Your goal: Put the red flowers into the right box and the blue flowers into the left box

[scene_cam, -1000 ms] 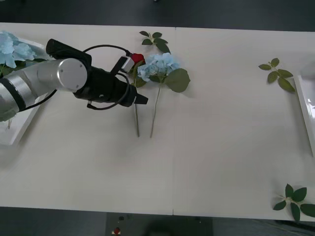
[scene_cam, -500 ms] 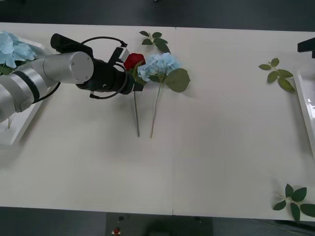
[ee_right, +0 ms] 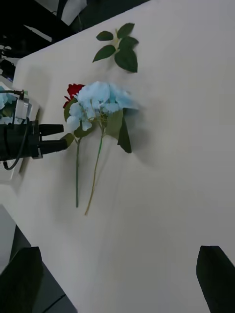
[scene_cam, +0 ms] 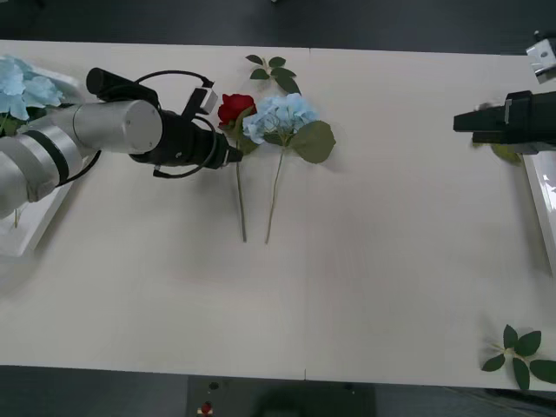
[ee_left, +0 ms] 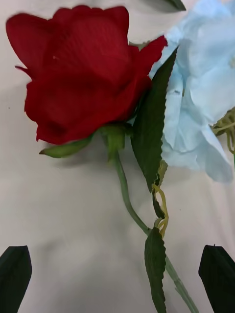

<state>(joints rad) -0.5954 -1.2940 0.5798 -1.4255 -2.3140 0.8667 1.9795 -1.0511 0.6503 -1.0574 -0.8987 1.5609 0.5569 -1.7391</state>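
Note:
One red flower (scene_cam: 234, 107) lies at the table's far middle, its stem (scene_cam: 241, 200) running toward me. A blue flower (scene_cam: 280, 115) lies touching it on its right. My left gripper (scene_cam: 233, 155) is open at the red flower's stem, just below the bloom. The left wrist view has the red flower (ee_left: 78, 73) close up with its stem (ee_left: 125, 190) between the spread fingers (ee_left: 14, 274). My right gripper (scene_cam: 462, 122) hovers open at the far right by the right box (scene_cam: 540, 187). The left box (scene_cam: 26, 239) holds blue flowers (scene_cam: 22, 82).
Bare leaf sprigs lie behind the flowers (scene_cam: 276, 71) and at the near right corner (scene_cam: 521, 352). Another sprig (scene_cam: 506, 153) is partly under my right gripper. In the right wrist view the blue flower (ee_right: 100, 100) and my left gripper (ee_right: 51, 137) lie far off.
My left gripper has pulled back to the left from over the stems, uncovering the red bloom. My right arm has come into the front view from the right edge.

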